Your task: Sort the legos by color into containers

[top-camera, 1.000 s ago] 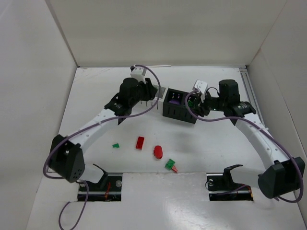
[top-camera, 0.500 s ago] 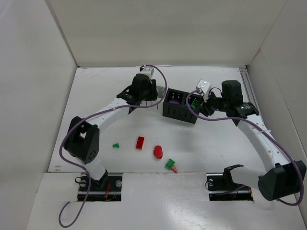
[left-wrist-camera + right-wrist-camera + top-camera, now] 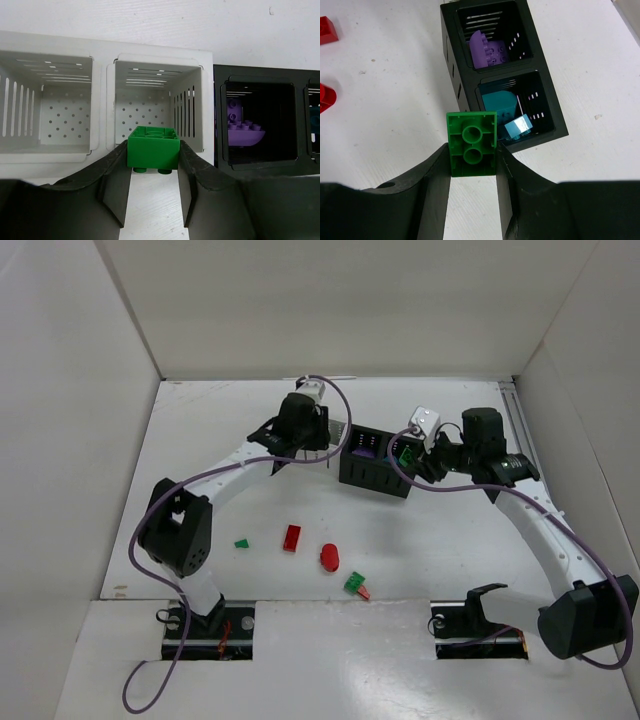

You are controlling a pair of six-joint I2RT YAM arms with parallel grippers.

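Observation:
My left gripper (image 3: pixel 153 156) is shut on a green brick (image 3: pixel 153 147) and holds it just in front of the right white cup (image 3: pixel 150 107); both white cups look empty. In the top view the left gripper (image 3: pixel 316 443) is at the white end of the row. My right gripper (image 3: pixel 471 155) is shut on another green brick (image 3: pixel 471 143), above the table beside the black cups (image 3: pixel 559 127). One black cup holds purple pieces (image 3: pixel 487 50), the other teal pieces (image 3: pixel 502 102). In the top view the right gripper (image 3: pixel 407 456) is over the black cups (image 3: pixel 375 478).
Loose on the table in front of the row lie a small green piece (image 3: pixel 242 543), a red brick (image 3: pixel 292 537), a red oval (image 3: pixel 329 556) and a green piece (image 3: pixel 353 582) with a small red one (image 3: pixel 363 593). White walls enclose the table.
The left arm has folded in and its gripper has moved right, up to the white cups, with the green brick. The right gripper has shifted slightly right, still holding its green brick.

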